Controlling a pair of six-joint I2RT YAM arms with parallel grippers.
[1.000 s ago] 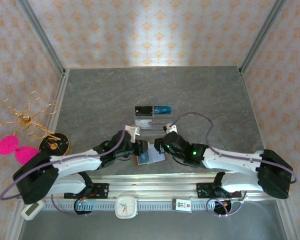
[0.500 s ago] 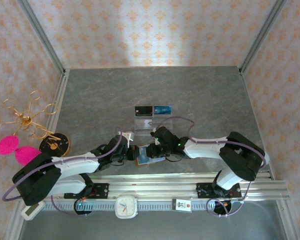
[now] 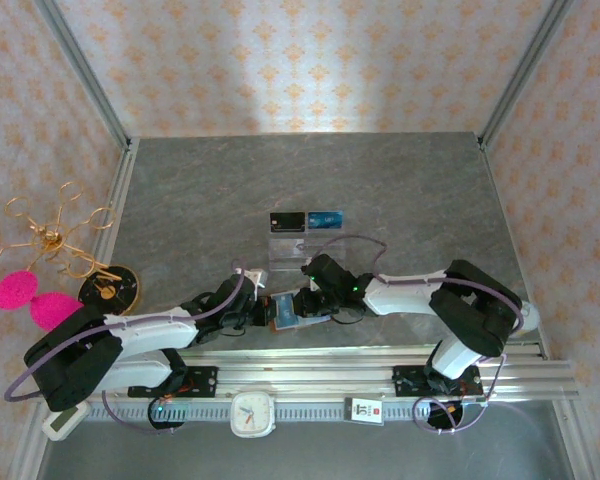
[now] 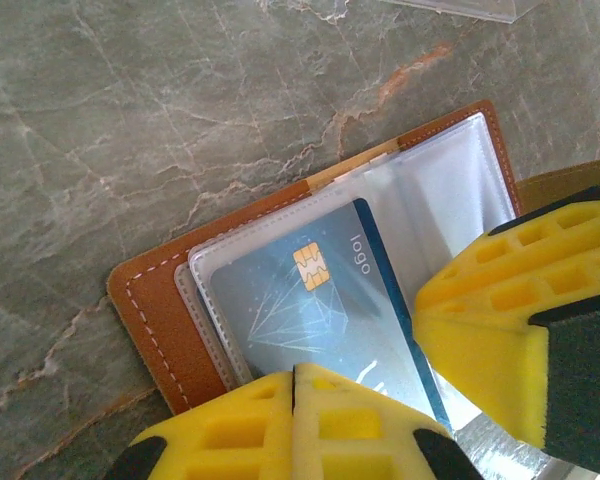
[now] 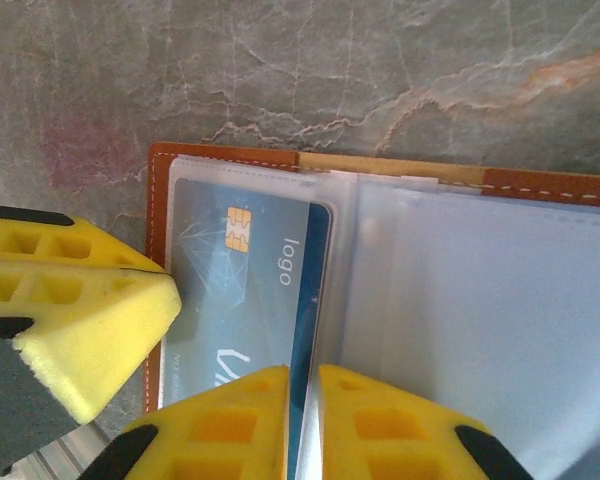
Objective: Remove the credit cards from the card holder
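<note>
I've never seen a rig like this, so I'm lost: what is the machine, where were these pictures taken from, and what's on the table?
Two robot arms stand side by side at a table edge. One picture looks down from above; the others come from a camera on each wrist. Between the arms lies an open brown wallet holding a chip card in a clear sleeve. The left end effector, tips closed, is over the wallet; the right end effector is slightly open over the sleeve. Behind, a clear stand shows a black card and a blue card.
</note>
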